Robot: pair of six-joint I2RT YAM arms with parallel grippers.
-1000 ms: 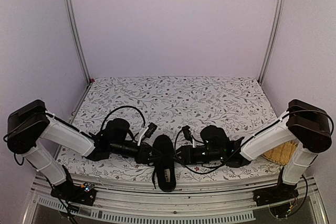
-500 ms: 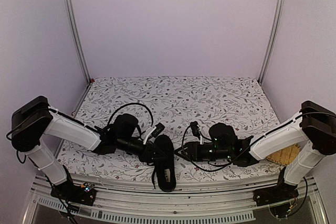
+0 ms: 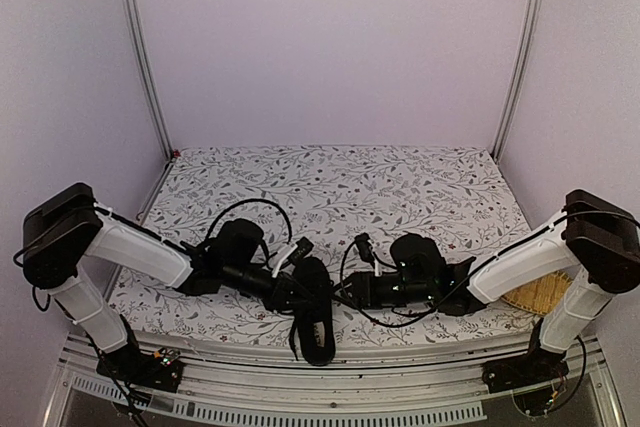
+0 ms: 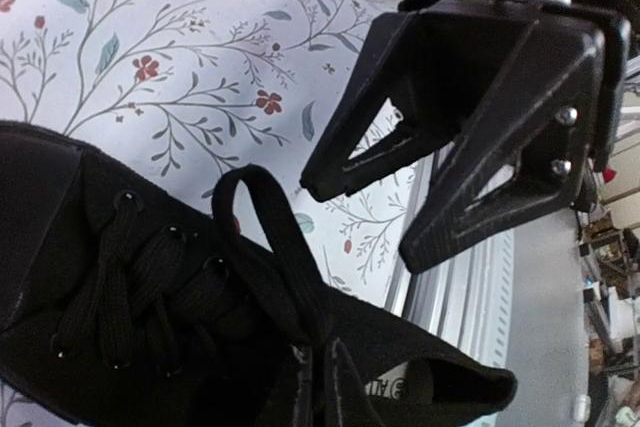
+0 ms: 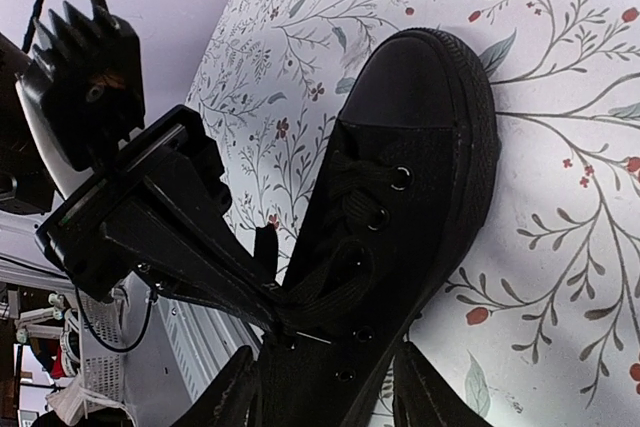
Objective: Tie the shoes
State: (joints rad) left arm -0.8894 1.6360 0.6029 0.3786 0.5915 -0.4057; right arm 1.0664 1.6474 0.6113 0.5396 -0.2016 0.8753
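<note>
The shoe (image 3: 315, 317) is lying at the worktop's (image 3: 400, 187) near edge. The left gripper (image 4: 318, 387) is pinching its thin, limp lace (image 4: 265, 237). The right gripper (image 4: 355, 215) is gaping wide and, I reckon, should be taking that lace close alongside.

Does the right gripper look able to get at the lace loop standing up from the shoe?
Probably yes. The right gripper is open, its fingertips close beside the lace loop with nothing between them. The left gripper pinches only the loop's base, at the shoe, so the top is free.
</note>
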